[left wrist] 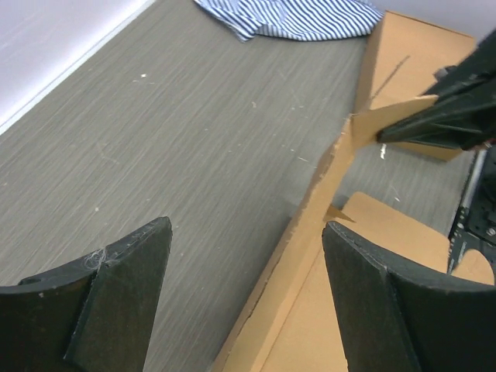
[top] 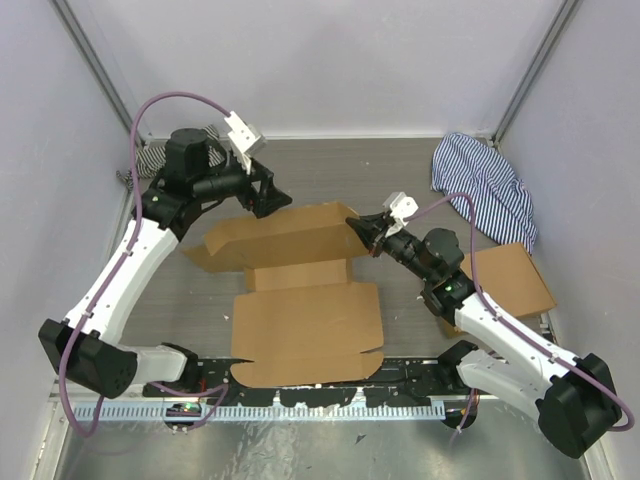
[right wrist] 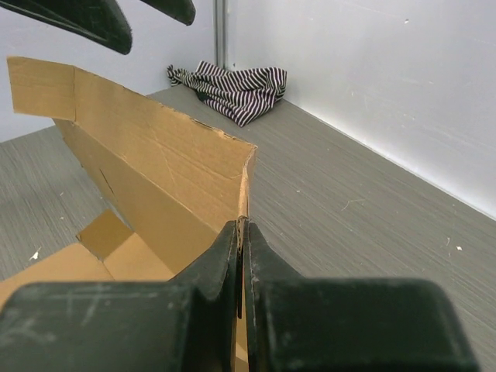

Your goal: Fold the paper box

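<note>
1. The paper box (top: 305, 320) is laid on the desk (top: 400, 170), its rear flap (top: 285, 235) raised.
2. The flap's right end is pinched by the right pincer (right wrist: 242, 229).
3. The left pincer (left wrist: 246, 232) is held spread just behind the flap.

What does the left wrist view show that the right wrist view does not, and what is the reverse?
Only the left wrist view shows the blue striped cloth and the second cardboard box. Only the right wrist view shows the black-and-white striped cloth in the far corner. Both show the paper box with its flap raised, the right claw shut on the flap's end, the open left claw, and the grey table.
</note>
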`<action>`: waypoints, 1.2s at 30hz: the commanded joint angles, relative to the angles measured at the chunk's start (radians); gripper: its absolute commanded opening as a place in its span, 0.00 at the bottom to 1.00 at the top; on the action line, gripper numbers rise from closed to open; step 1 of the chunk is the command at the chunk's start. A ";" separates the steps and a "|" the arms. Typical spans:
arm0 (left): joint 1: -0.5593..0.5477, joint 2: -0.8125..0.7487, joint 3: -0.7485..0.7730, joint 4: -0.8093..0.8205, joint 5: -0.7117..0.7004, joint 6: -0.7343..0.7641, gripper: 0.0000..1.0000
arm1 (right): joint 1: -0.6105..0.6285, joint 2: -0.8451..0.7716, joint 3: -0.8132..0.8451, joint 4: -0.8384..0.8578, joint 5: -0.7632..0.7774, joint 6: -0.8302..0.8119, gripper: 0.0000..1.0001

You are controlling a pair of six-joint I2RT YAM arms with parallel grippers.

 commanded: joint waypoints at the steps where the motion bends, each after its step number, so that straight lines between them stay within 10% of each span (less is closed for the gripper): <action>1: -0.009 0.003 -0.031 0.015 0.141 0.042 0.85 | 0.006 -0.017 0.058 -0.039 -0.022 -0.032 0.07; 20: -0.035 0.127 -0.042 -0.106 0.192 0.100 0.83 | 0.005 -0.001 0.093 -0.100 -0.028 -0.048 0.07; 24: -0.051 0.125 -0.063 -0.125 0.171 0.103 0.68 | 0.005 0.034 0.142 -0.161 0.007 -0.043 0.08; 31: -0.069 0.099 -0.071 -0.115 0.041 0.102 0.14 | 0.006 0.100 0.239 -0.273 0.083 -0.011 0.26; 36: -0.124 0.078 -0.059 -0.109 -0.229 0.121 0.00 | 0.005 0.110 0.308 -0.378 0.087 0.024 0.36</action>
